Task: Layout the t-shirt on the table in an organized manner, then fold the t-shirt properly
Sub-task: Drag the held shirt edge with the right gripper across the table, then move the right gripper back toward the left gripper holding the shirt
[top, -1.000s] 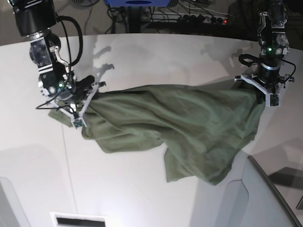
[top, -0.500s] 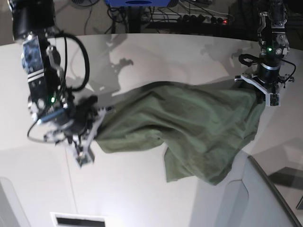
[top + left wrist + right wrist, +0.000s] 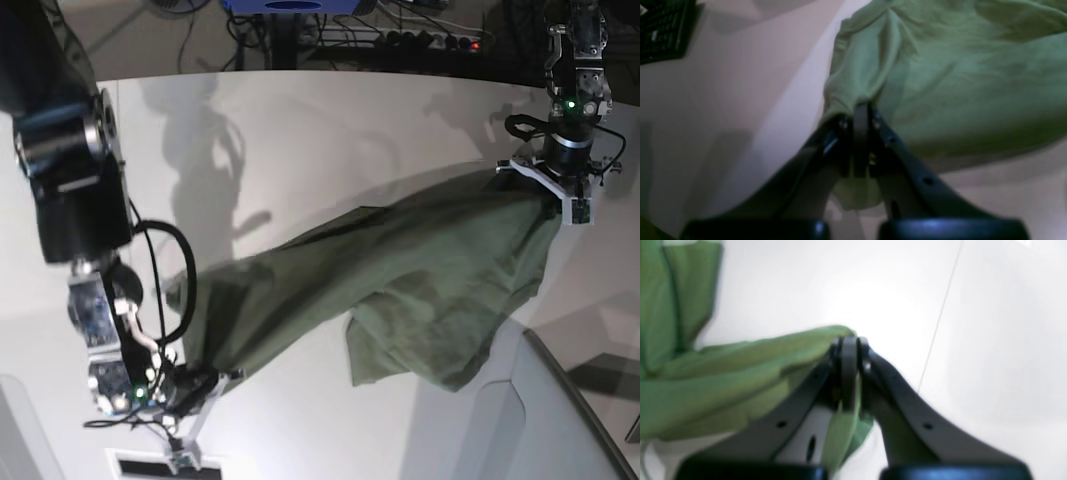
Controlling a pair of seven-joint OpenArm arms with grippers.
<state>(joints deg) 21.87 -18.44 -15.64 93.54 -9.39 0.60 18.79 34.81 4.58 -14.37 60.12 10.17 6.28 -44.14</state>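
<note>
**Green shirt stretched between two pincers over a white counter**

Base view: the white counter (image 3: 330, 130) carries the olive t-shirt (image 3: 400, 290), drawn in a diagonal band. The right arm reaches low at the near-left edge; the left arm stands upright at far right.

Left wrist view: the left pincer (image 3: 860, 116) is clenched on a bunched shirt edge.

Right wrist view: the right pincer (image 3: 849, 346) is clenched on a fold of cloth above the bare counter.
</note>
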